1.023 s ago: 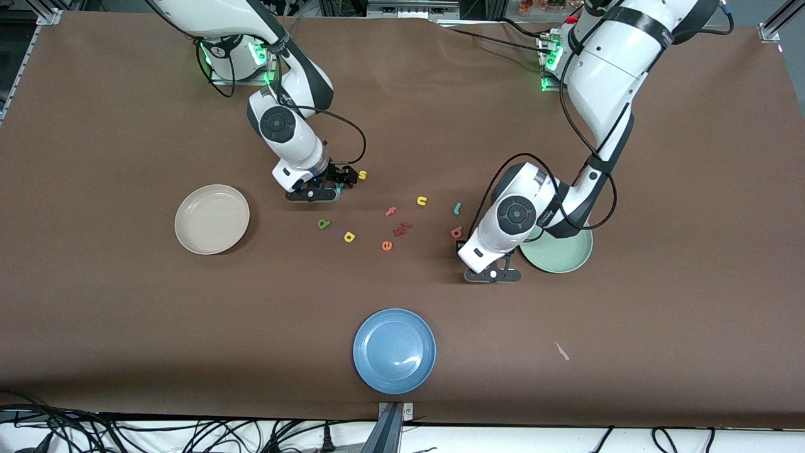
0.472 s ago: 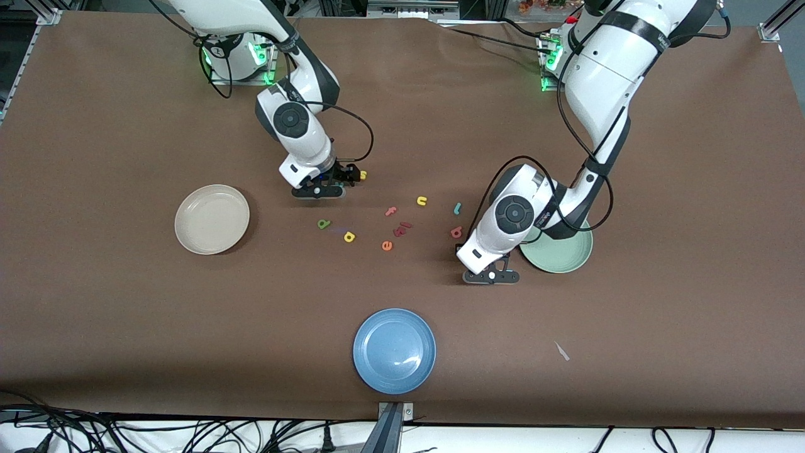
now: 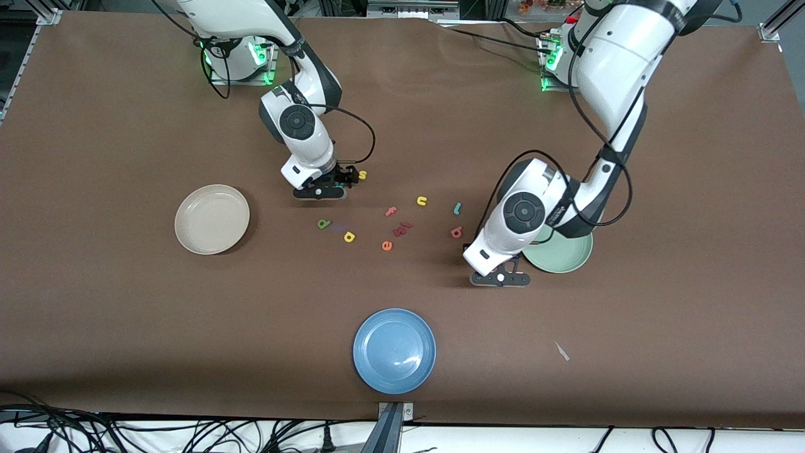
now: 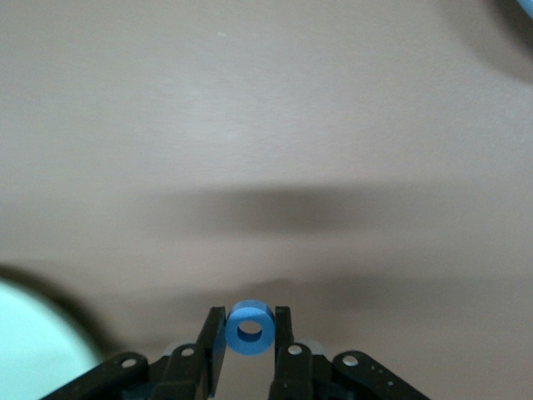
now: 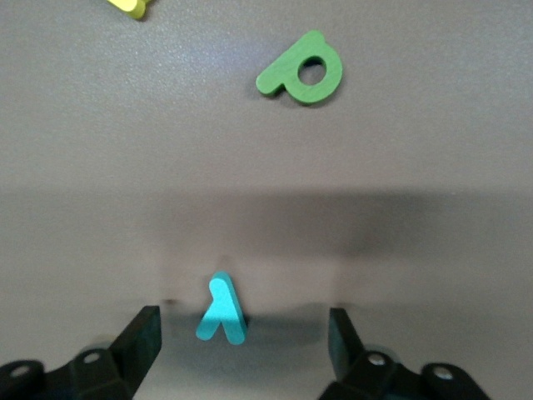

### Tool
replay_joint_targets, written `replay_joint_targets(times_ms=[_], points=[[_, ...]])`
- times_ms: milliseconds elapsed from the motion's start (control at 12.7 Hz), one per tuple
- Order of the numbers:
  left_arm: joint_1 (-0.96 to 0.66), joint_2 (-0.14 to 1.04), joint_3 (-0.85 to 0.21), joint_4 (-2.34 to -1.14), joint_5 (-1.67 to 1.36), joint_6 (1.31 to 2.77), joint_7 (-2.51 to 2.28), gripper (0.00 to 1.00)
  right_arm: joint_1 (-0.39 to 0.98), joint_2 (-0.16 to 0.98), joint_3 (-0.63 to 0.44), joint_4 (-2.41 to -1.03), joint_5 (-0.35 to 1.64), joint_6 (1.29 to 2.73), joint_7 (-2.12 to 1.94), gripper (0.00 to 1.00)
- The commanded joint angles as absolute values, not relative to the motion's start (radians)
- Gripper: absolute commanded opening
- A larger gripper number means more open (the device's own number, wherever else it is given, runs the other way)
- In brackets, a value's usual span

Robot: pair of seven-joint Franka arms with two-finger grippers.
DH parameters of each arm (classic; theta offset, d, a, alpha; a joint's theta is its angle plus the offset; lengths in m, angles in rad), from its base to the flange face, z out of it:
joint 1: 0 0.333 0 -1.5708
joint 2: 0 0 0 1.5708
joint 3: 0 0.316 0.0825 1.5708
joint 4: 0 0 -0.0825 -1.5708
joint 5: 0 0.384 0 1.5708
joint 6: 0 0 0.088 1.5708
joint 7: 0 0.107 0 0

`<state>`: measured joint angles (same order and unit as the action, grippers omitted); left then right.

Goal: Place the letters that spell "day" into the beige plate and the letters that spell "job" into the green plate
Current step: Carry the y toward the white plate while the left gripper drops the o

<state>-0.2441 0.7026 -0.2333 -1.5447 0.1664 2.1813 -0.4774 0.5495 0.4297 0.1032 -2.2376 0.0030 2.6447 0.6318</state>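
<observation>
Nearest the front camera sits the blue plate (image 3: 394, 350), which we ignore. Next up the worktop (image 3: 126, 327), our left hand (image 3: 500, 277) is clenched on the blue "o" (image 4: 251, 328), hovering beside the green plate (image 3: 566, 259), which looks empty. We judge the step in hand is carrying that ring over the plate: keep the pinch firm, clear the raised rim, and let go low over the middle so the foam does not bounce out.

Farther on lie the salmon "b" (image 3: 456, 232), the teal "j" (image 3: 458, 207), the yellow "a" (image 3: 349, 236) and the green "d" (image 3: 323, 223), all loose among spare letters.

Farthest, our right hand (image 3: 319, 191) is low on the worktop, its fingers (image 5: 137, 340) spread wide on either side of the teal "y" (image 5: 221, 310), not yet gripping. We should centre on its stem before pinching. The beige plate (image 3: 212, 219) waits bare toward the right arm's end.
</observation>
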Motion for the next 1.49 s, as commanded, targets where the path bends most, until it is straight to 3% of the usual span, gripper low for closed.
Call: replay_joint_targets(times_ms=[0, 157, 472, 787, 865, 944, 1023, 1416], points=[[-0.186, 0.621, -0.238, -1.591, 0.196, 2.061, -0.346, 0.00, 0.563, 0.448, 0.095, -2.224, -0.018, 2.654, 0.666, 0.77], [-0.141, 0.615, -0.238, -1.595, 0.198, 1.971, -0.281, 0.00, 0.563, 0.448, 0.095, -2.221, -0.018, 2.652, 0.675, 0.72], [-0.084, 0.653, -0.238, -1.632, 0.199, 1.986, -0.193, 0.00, 0.577, 0.453, 0.097, -2.210, -0.018, 2.648, 0.698, 0.62], [-0.051, 0.646, -0.244, -1.756, 0.241, 2.166, -0.192, 0.00, 0.575, 0.453, 0.097, -2.210, -0.018, 2.646, 0.696, 0.46], [-0.052, 0.646, -0.244, -1.756, 0.241, 2.166, -0.193, 0.16, 0.575, 0.454, 0.097, -2.210, -0.018, 2.646, 0.698, 0.42], [-0.054, 0.650, -0.244, -1.756, 0.241, 2.169, -0.196, 0.89, 0.575, 0.454, 0.097, -2.210, -0.020, 2.646, 0.696, 0.36], [-0.052, 0.647, -0.244, -1.755, 0.241, 2.168, -0.196, 1.00, 0.575, 0.454, 0.097, -2.210, -0.018, 2.646, 0.696, 0.31], [-0.063, 0.563, -0.359, -1.727, 0.219, 2.120, -0.324, 1.00, 0.575, 0.462, 0.097, -2.209, -0.017, 2.648, 0.698, 0.15]])
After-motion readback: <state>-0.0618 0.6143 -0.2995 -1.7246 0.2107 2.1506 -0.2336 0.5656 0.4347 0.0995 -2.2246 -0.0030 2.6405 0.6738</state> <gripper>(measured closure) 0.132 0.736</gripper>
